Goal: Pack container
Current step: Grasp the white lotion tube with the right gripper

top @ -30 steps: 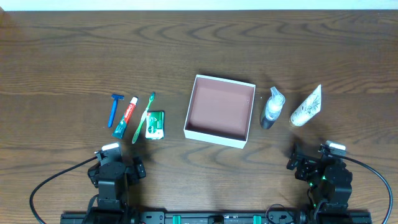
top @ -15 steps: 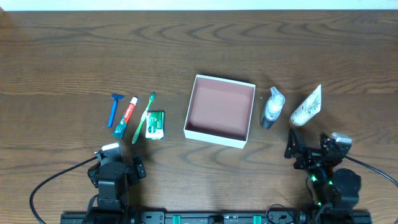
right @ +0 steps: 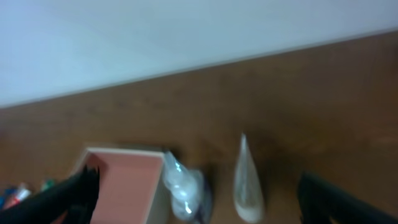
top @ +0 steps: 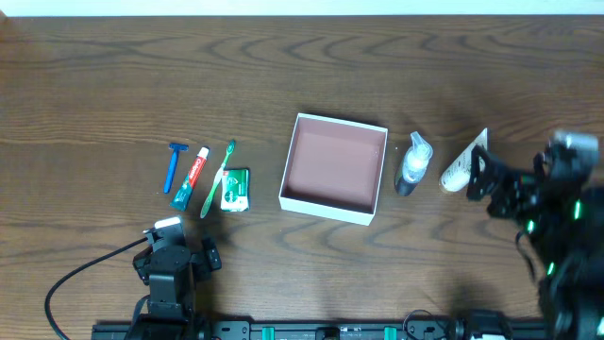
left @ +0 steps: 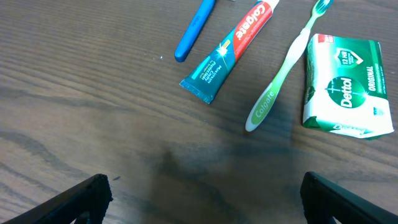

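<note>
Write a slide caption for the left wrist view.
Left wrist view: open left end effector, empty, facing blue razor, Colgate toothpaste, green toothbrush and Dettol soap packet on the wood table.

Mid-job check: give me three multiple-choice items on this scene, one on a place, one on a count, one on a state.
1. Where does the spray bottle lie?
A) inside the container
B) between the container and the white tube
C) under the container

2. How many things lie inside the container?
A) none
B) two
C) four

3. The left claw is:
A) shut on the spray bottle
B) open, holding nothing
C) shut and empty

Answers:
1 B: the overhead view shows it between the two.
2 A: the reddish-brown floor is bare.
3 B: the left wrist view shows its fingers wide apart with nothing between them.
</note>
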